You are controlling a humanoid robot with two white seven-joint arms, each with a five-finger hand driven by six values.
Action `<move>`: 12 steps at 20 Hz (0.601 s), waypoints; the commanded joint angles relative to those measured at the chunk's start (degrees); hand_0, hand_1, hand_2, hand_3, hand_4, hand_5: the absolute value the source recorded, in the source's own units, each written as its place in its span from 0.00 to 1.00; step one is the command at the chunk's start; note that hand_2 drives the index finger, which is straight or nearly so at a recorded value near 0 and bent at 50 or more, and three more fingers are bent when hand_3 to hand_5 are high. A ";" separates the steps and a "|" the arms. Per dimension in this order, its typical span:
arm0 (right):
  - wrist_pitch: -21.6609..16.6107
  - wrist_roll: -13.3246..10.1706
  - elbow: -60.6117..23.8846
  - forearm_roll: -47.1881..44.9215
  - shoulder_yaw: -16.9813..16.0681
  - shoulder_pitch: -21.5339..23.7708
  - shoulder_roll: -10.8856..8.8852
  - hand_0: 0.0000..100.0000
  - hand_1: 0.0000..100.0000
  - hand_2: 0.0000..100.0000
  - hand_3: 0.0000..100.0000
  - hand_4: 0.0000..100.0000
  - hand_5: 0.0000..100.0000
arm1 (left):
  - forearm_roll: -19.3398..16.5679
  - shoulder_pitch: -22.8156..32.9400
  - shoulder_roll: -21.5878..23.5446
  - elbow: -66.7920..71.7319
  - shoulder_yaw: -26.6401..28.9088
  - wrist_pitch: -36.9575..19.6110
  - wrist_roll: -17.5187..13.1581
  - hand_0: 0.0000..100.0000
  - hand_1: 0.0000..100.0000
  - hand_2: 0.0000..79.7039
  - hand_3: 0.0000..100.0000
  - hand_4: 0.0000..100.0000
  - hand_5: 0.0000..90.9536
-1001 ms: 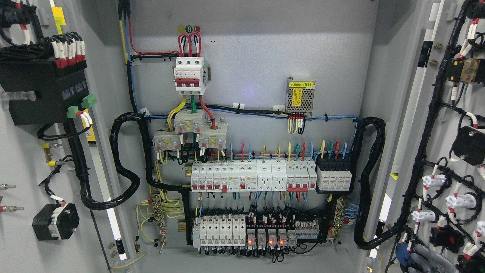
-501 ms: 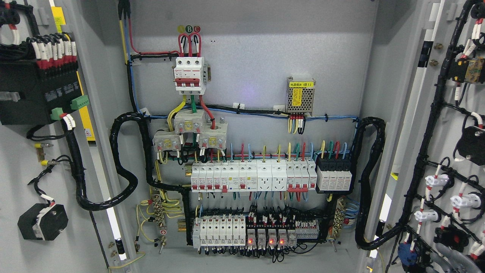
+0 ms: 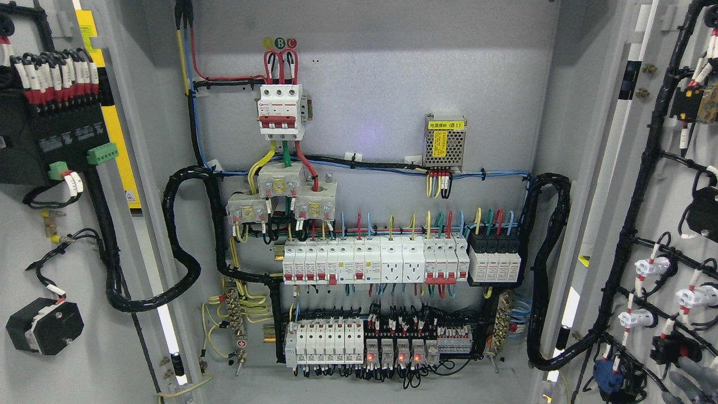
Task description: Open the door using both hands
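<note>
- The left door (image 3: 33,235) stands at the left edge, swung open. Its inner face turns toward the camera and its long axis is vertical.
- One black module (image 3: 50,146) sits on this door with a row of red-and-white wire ends on top. There are two green connectors (image 3: 102,152) at its lower right corner, and one black switch body (image 3: 44,325) lower down.
- A thick black conduit (image 3: 179,264) loops between the left door and the back panel and partly crosses the opening.
- The cabinet (image 3: 381,67) is in the middle, with nothing in front of its back panel.
- On this panel are one three-pole breaker (image 3: 280,109), three grey blocks (image 3: 280,196) under it, and one metal supply box (image 3: 445,140) with a yellow label.
- Below are two rows of breakers (image 3: 376,264). Three red lights (image 3: 392,357) glow in the lower row.
- A second black conduit (image 3: 547,269) curves down the right wall.
- The right door (image 3: 667,202) is also open, with its long axis vertical. A black harness and three white lamp backs (image 3: 650,266) are on it.
- Grey rounded shapes (image 3: 693,379) sit in the lower right corner. I cannot tell if they are the right hand, or how its fingers stand.
- The left hand does not show.
</note>
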 commanded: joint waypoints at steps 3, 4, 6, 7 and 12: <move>0.02 0.05 0.86 -0.08 -4.59 0.42 1.69 0.22 0.07 0.00 0.00 0.00 0.00 | 2.64 -1.20 4.30 5.96 4.27 1.53 0.06 0.00 0.00 0.00 0.00 0.00 0.00; 0.02 0.05 0.86 -0.08 -4.59 0.51 2.13 0.22 0.07 0.00 0.00 0.00 0.00 | 3.34 -1.20 4.92 6.14 4.36 1.62 0.07 0.00 0.00 0.00 0.00 0.00 0.00; -0.07 0.05 0.86 -0.08 -5.11 1.04 2.66 0.22 0.07 0.00 0.00 0.00 0.00 | 3.87 -1.20 5.63 6.75 4.62 1.62 -0.02 0.00 0.00 0.00 0.00 0.00 0.00; -0.07 0.05 0.77 -0.08 -5.47 1.30 2.75 0.22 0.07 0.00 0.00 0.00 0.00 | 3.87 -1.20 5.72 6.84 5.24 1.62 -0.02 0.00 0.00 0.00 0.00 0.00 0.00; -0.16 0.05 0.86 -0.16 -6.70 1.83 2.75 0.22 0.07 0.00 0.00 0.00 0.00 | 4.05 -1.46 5.80 6.84 6.20 1.79 -0.02 0.00 0.00 0.00 0.00 0.00 0.00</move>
